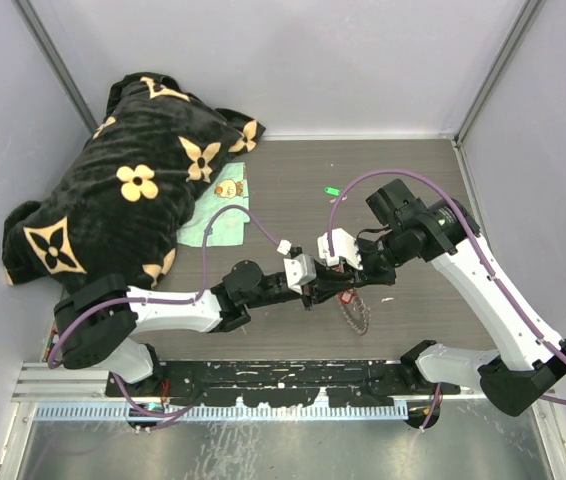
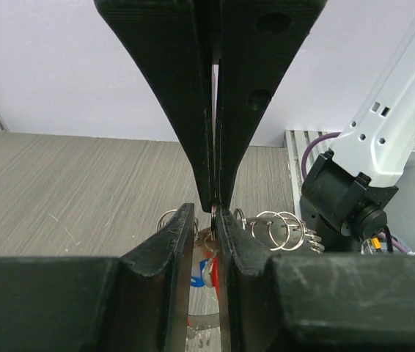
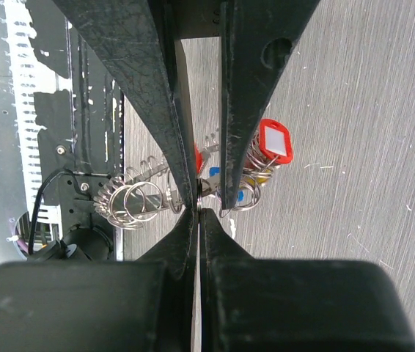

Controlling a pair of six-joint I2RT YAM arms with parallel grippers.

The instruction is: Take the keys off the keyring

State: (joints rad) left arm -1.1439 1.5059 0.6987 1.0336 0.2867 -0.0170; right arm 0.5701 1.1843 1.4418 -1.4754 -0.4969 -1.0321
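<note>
Both arms meet over mid tabletop (image 1: pixel 293 165), hands tip to tip at the key bunch. R hand (image 3: pixel 198 214) is clenched tight, no gap btwn its tips, which sit right at a thin wire loop of the bunch; can't tell if the loop is actually nipped. L hand (image 2: pixel 206 214) has its fingers a narrow gap apart, straddling the R tips and part of the bunch, w/ red and blue plastic showing in the slot. Can't tell if it's grasping anything or just standing round it

The keyring (image 1: pixel 356 313), silvery w/ a coil-like rim, is just on the near side of both hands, toward the R arm's base; can't tell if it hangs or rests on the wood-grain top. In R wrist view its wire loops fan out left of the tips. The keys (image 3: pixel 275 141) are bunched w/ it at the hands: red tag w/ white label is clearest, a blue tag (image 3: pixel 243 196) is beside an L fingertip

Far L: black plush blanket (image 1: pixel 133 180) w/ tan flower print, heaped. A mint cloth (image 1: pixel 213 218) pokes out beside it, w/ a small orange-ish cartoon animal printed on it. A tiny green bit (image 1: pixel 332 190) lies alone, well apart from the hands
</note>
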